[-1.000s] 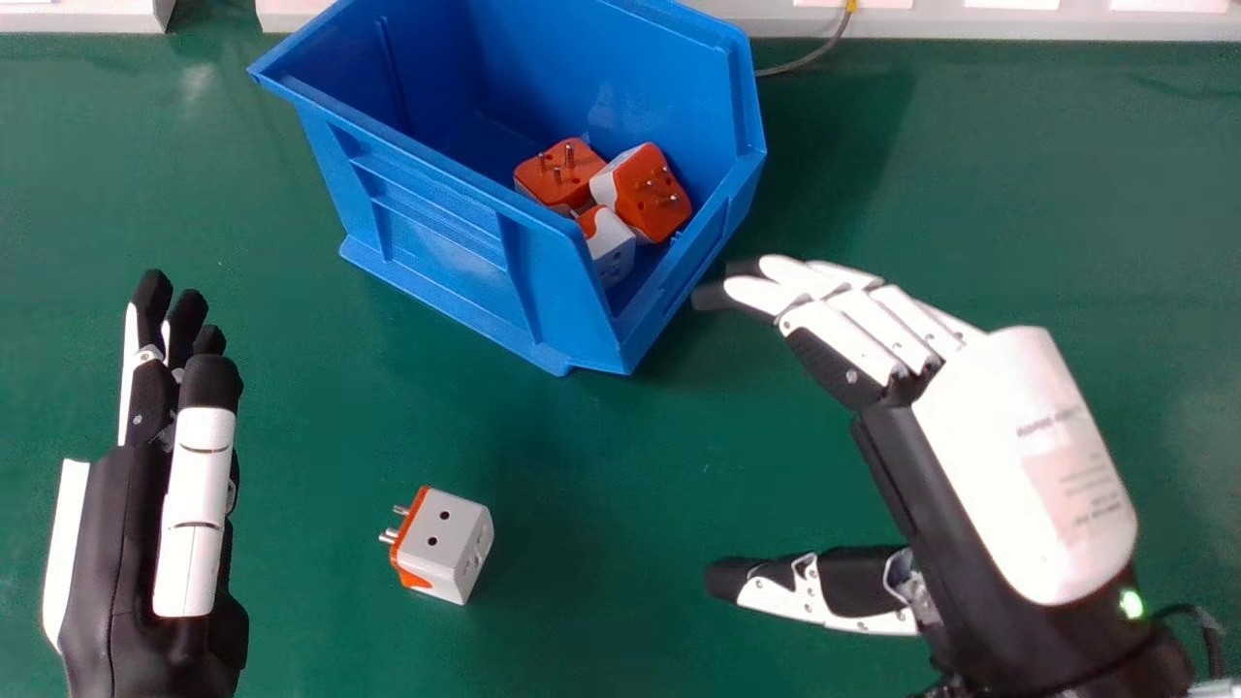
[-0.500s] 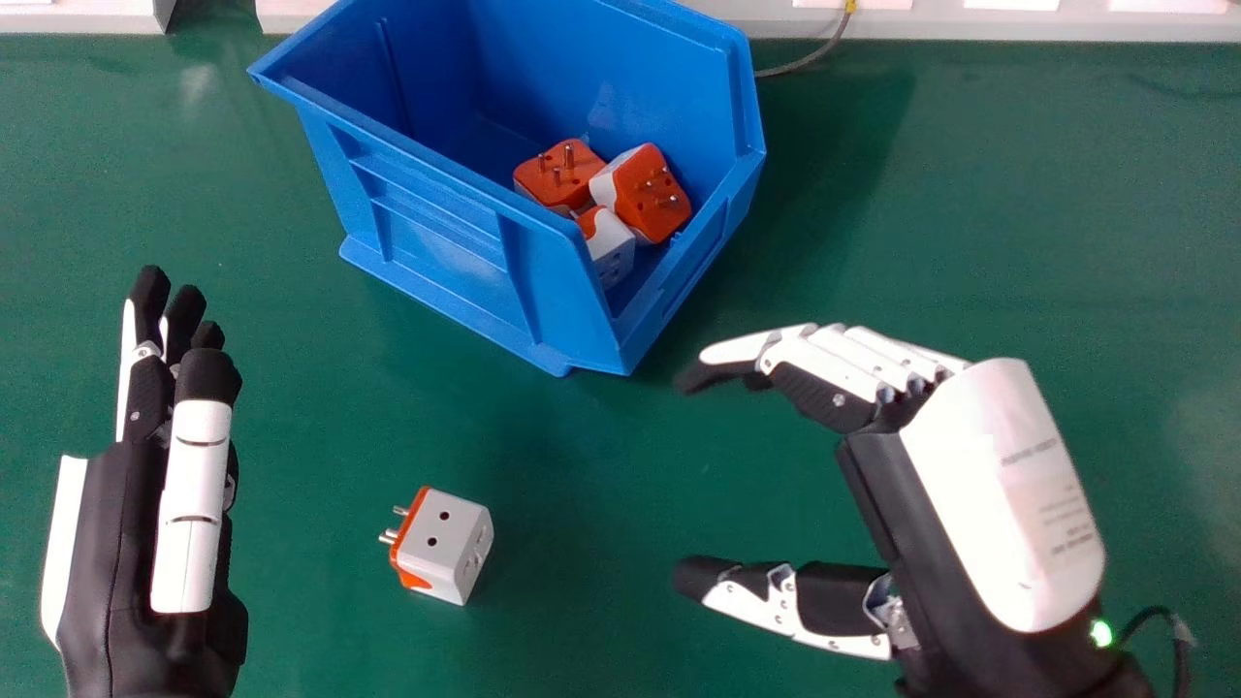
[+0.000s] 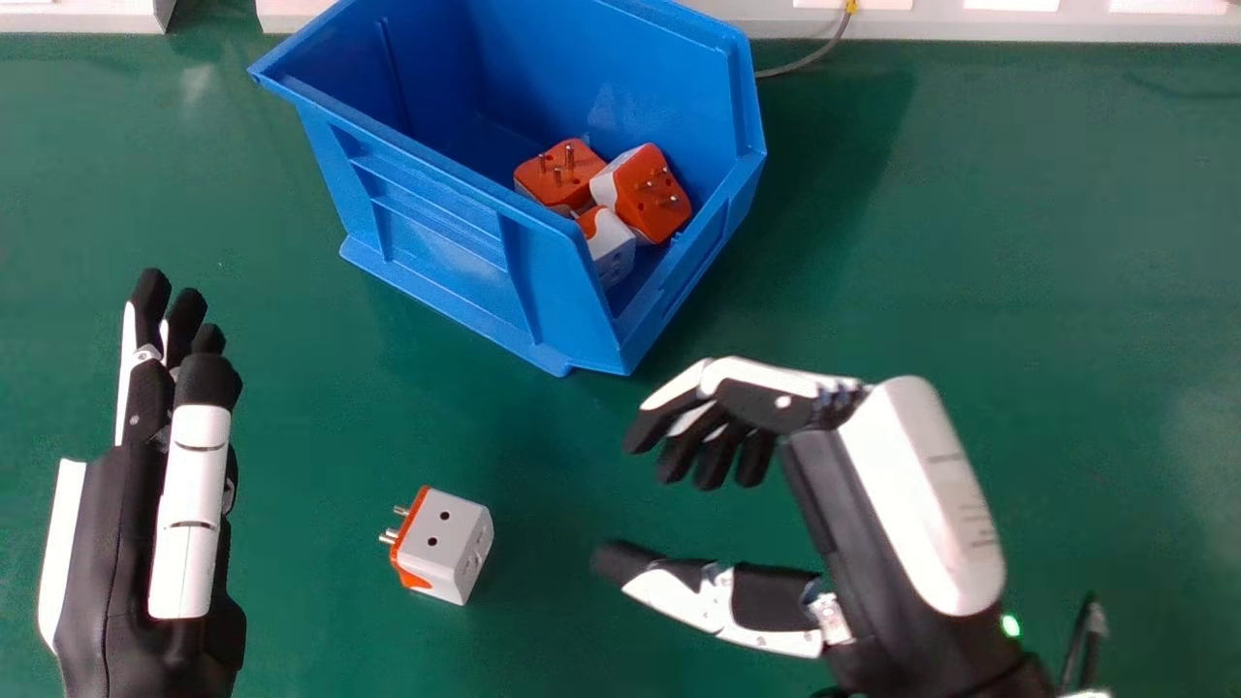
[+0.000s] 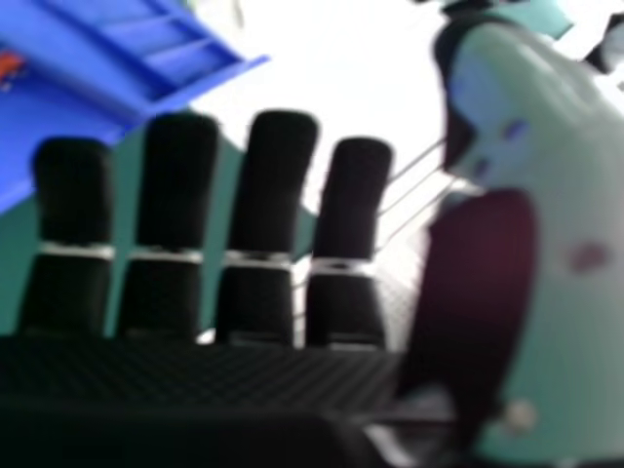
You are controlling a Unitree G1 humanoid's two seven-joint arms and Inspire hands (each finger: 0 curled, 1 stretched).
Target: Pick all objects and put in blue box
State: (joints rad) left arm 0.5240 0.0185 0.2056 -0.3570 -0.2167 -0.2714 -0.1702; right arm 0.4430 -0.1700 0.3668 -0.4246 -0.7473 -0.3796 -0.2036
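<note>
My left hand (image 3: pixel 121 543) stands at the left of the head view, fingers straight and holding nothing. My right hand (image 3: pixel 824 514) is right of the loose plug adapter, its fingers relaxed and thumb apart with a gap between them. That white and orange adapter (image 3: pixel 446 543) lies on the table between the hands, prongs toward the left hand. Behind it stands the blue box (image 3: pixel 436 233), with several adapters (image 3: pixel 642 192) inside. In the right hand view are my right hand's fingers (image 4: pixel 273 185) and the blue box (image 4: pixel 88 78).
The green table (image 3: pixel 970 242) extends around the box and adapter. A pale ledge (image 3: pixel 1018 24) runs along its far edge, and a thin grey cable (image 3: pixel 805 64) lies behind the box.
My right hand has moved left and toward the near side of the table, closer to the loose adapter, its fingers bending slightly downward. The left hand, the box and the adapters have stayed in place.
</note>
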